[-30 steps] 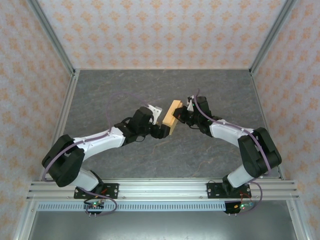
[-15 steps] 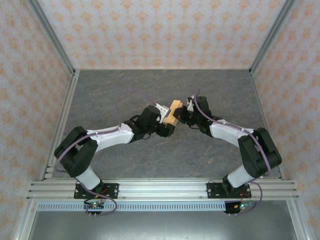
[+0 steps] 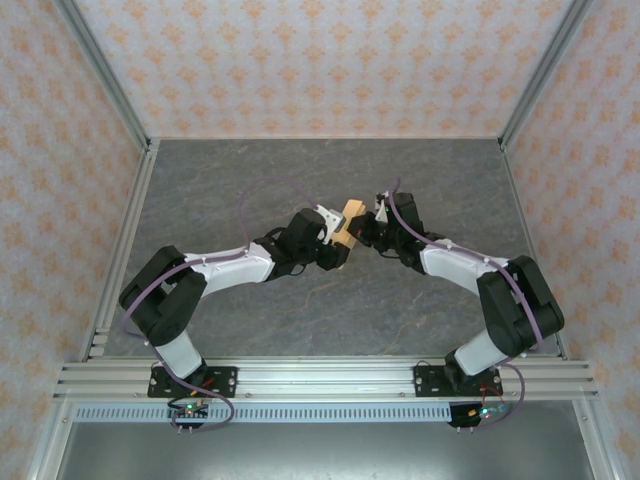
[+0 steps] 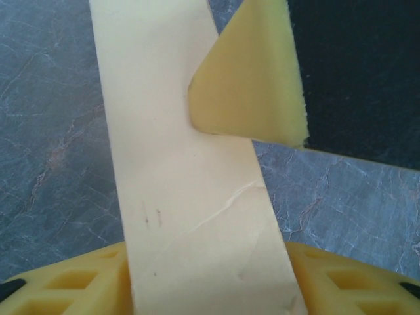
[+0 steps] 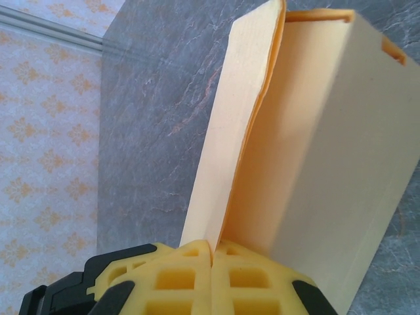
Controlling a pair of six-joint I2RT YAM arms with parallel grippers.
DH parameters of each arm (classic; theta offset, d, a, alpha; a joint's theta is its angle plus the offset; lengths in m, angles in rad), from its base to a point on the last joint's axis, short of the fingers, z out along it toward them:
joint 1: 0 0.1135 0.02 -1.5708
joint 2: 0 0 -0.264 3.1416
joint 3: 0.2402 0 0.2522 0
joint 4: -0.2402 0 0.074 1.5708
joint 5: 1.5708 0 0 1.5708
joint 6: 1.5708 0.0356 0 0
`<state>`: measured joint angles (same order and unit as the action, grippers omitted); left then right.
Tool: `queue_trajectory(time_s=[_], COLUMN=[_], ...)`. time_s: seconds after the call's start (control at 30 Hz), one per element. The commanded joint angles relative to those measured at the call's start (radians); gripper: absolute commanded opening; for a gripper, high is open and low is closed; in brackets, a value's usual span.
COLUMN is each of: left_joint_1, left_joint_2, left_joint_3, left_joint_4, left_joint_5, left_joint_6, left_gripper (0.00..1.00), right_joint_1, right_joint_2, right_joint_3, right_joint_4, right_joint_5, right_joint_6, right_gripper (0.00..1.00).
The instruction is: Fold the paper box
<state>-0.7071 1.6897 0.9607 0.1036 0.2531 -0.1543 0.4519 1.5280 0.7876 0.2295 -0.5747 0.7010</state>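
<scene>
My right tool (image 5: 210,252) clenched on a flap of the light tan thin-card paper box (image 3: 346,230), over the middle of the grey marbled bench (image 3: 300,330), my left tool (image 3: 333,252) astride a panel, grasping or not I cannot tell

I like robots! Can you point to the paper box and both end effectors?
paper box (image 5: 328,164), right wrist view, its wide flat side.
right end effector (image 5: 211,248), right wrist view, where its fingertips pinch a flap.
left end effector (image 4: 210,289), left wrist view, midway between its yellow fingers.

Paper box (image 3: 348,216) between left hand (image 3: 337,251) and right hand (image 3: 362,231), over grey table (image 3: 300,320) centre
</scene>
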Motion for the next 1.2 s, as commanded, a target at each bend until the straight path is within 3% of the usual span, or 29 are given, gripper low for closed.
queue_trajectory(time_s=[0.0, 0.13, 0.33, 0.53, 0.77, 0.9, 1.0, 1.17], left_joint_1=[-0.005, 0.001, 0.030, 0.091, 0.194, 0.226, 0.252, 0.282], left_joint_2=[0.002, -0.006, -0.058, -0.143, -0.188, -0.162, -0.124, -0.102], left_joint_3=[0.017, 0.009, -0.014, 0.001, 0.066, 0.142, 0.193, 0.202], left_joint_4=[0.015, 0.002, -0.038, -0.167, -0.351, -0.528, -0.661, -0.679], left_joint_5=[-0.018, -0.018, 0.009, 0.129, 0.359, 0.415, 0.489, 0.580], left_joint_6=[0.035, 0.062, 0.151, 0.307, 0.508, 0.667, 0.833, 0.966], left_gripper=[0.51, 0.47, 0.43, 0.38, 0.38, 0.40, 0.40, 0.39], right_joint_1=[0.003, 0.003, -0.009, -0.032, -0.056, -0.058, -0.057, -0.022], right_joint_2=[-0.006, -0.021, -0.115, -0.277, -0.389, -0.387, -0.414, -0.450], right_joint_3=[0.004, 0.015, 0.043, 0.112, 0.137, 0.116, 0.049, -0.031], right_joint_4=[-0.096, -0.107, -0.194, -0.422, -0.560, -0.547, -0.488, -0.434], right_joint_5=[0.058, 0.056, 0.071, 0.140, 0.256, 0.226, 0.118, 0.134], right_joint_6=[-0.042, -0.045, -0.103, -0.384, -0.667, -0.760, -0.848, -0.920], right_gripper=[0.00, 0.03, 0.18, 0.35, 0.42, 0.44, 0.46, 0.47])
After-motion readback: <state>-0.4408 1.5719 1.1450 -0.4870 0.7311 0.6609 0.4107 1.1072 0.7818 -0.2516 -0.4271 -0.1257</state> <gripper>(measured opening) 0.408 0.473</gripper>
